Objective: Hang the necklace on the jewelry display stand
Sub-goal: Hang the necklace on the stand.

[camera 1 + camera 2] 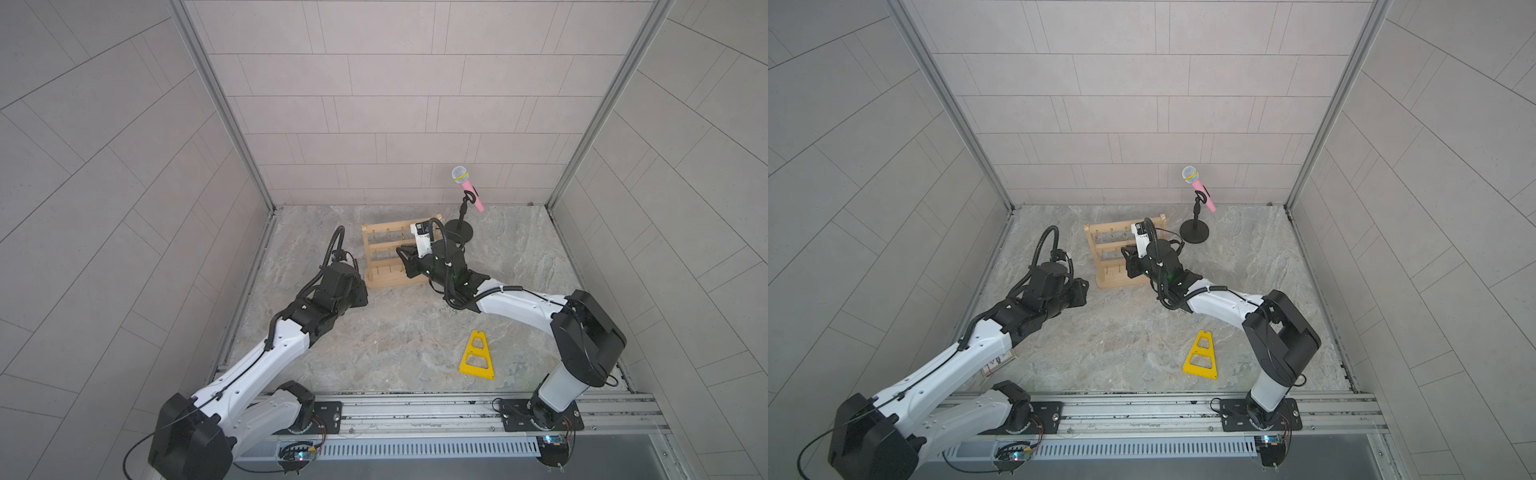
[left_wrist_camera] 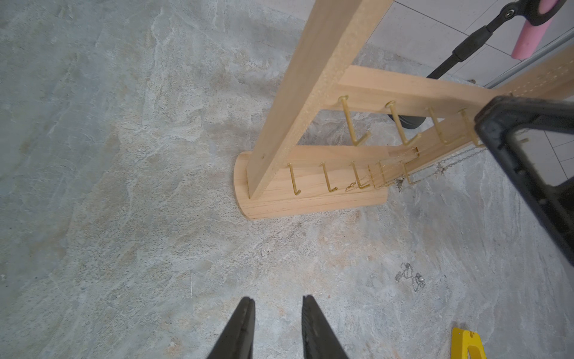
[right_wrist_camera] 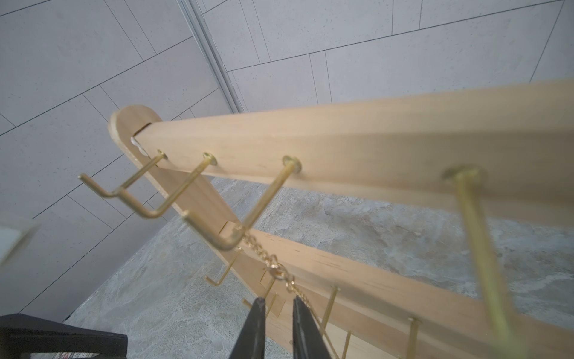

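The jewelry display stand (image 1: 386,249) (image 1: 1106,253) is a pale wooden rack with gold hooks, standing at the back of the stone floor. In the right wrist view the gold necklace (image 3: 273,264) hangs by its chain from the bend of a hook on the stand's top bar (image 3: 372,140). From there it runs down along the outer side of one finger. My right gripper (image 3: 278,300) (image 1: 401,253) is at the rack's front, jaws slightly apart with nothing between them. My left gripper (image 2: 276,300) (image 1: 1086,286) is open and empty over the floor, short of the stand's base (image 2: 310,202).
A pink microphone (image 1: 467,187) on a black round-based stand (image 1: 461,232) is just behind the rack on the right. A flat yellow triangular frame (image 1: 477,355) lies on the floor near the front. A small silver chain (image 2: 410,276) lies on the floor near the rack.
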{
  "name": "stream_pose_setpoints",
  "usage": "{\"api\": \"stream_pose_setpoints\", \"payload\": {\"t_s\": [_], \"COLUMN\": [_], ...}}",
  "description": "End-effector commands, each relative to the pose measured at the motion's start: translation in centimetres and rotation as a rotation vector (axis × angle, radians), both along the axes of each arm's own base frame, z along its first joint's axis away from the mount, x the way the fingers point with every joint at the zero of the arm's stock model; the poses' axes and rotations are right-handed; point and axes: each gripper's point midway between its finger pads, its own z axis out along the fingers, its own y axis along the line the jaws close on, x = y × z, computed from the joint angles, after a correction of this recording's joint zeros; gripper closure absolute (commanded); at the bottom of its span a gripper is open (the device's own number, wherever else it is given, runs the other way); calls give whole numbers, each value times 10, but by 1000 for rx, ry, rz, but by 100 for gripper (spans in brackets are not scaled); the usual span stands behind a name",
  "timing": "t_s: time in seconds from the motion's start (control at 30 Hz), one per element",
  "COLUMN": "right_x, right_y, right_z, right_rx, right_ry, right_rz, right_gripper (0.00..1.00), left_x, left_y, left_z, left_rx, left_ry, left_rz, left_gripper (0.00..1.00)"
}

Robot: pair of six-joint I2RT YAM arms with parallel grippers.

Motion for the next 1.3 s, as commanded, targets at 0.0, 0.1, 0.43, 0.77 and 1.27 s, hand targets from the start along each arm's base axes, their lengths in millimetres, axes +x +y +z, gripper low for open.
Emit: {"api": "stream_pose_setpoints", "payload": {"t_s": [0.0, 0.1, 0.43, 0.77, 1.27], "right_x": [5, 2, -10, -9, 2], "right_y": [1, 1, -4, -4, -2], "right_z": [9, 10, 11, 14, 17], "right_rx": [33, 33, -14, -27, -39], "right_ry": [-7, -9, -9, -13, -21], "right_rz": [-6, 4, 5, -16, -40], "right_gripper": [80, 80, 81, 80, 76], "left_x": [3, 3, 5, 3, 3], "left_y": [2, 2, 1, 2, 3], "left_z": [-1, -2, -4, -1, 0], "left_rx": [-7, -6, -21, -25, -25], "left_ry": [-12, -9, -6, -12, -16], "left_rz": [14, 14, 15, 17, 21], "left_gripper": [69, 69, 69, 69, 69]}}
